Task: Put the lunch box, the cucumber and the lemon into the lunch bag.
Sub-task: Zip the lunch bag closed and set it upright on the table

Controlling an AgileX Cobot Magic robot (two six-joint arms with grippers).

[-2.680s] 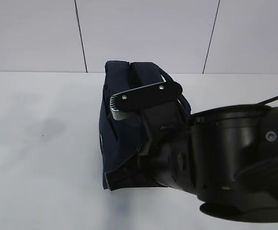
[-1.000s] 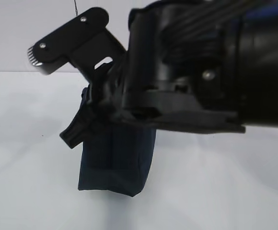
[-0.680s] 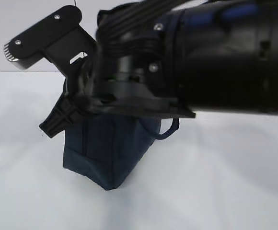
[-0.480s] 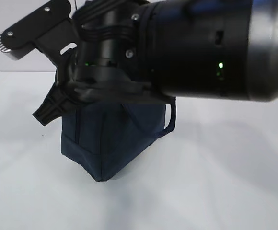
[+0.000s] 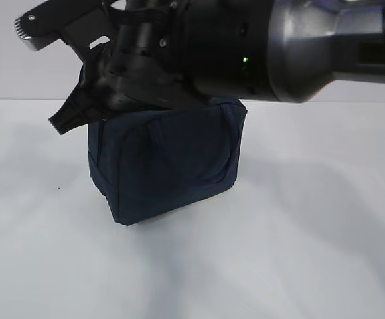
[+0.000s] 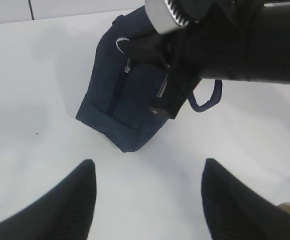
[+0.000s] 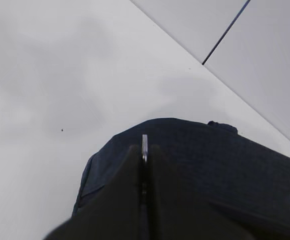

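The lunch bag [image 5: 169, 166], a boxy dark navy fabric bag, sits on the white table [image 5: 312, 252], tilted so that one lower corner points toward the exterior camera; a loop handle [image 5: 227, 156] hangs down its right side. In the left wrist view the bag [image 6: 120, 107] shows a closed zipper line running down its near face with a small silver pull [image 6: 128, 66] at the upper end, and a loop handle [image 6: 205, 100] sticks out to the right. The right gripper [image 7: 144, 150] is pressed shut at the top of the bag, its two dark fingers meeting around a thin silvery piece that stands up between their tips; whether this is the zipper's ring pull I cannot tell for sure. In the exterior view the right arm [image 5: 245, 46] fills the upper part of the picture, reaching across over the bag. The left gripper [image 6: 147, 197] hangs well apart from the bag, nearer the camera, its two dark fingers [image 6: 70, 200] spread wide with only bare table between them and nothing held. Behind the table stands a pale panelled wall [image 5: 20, 73].
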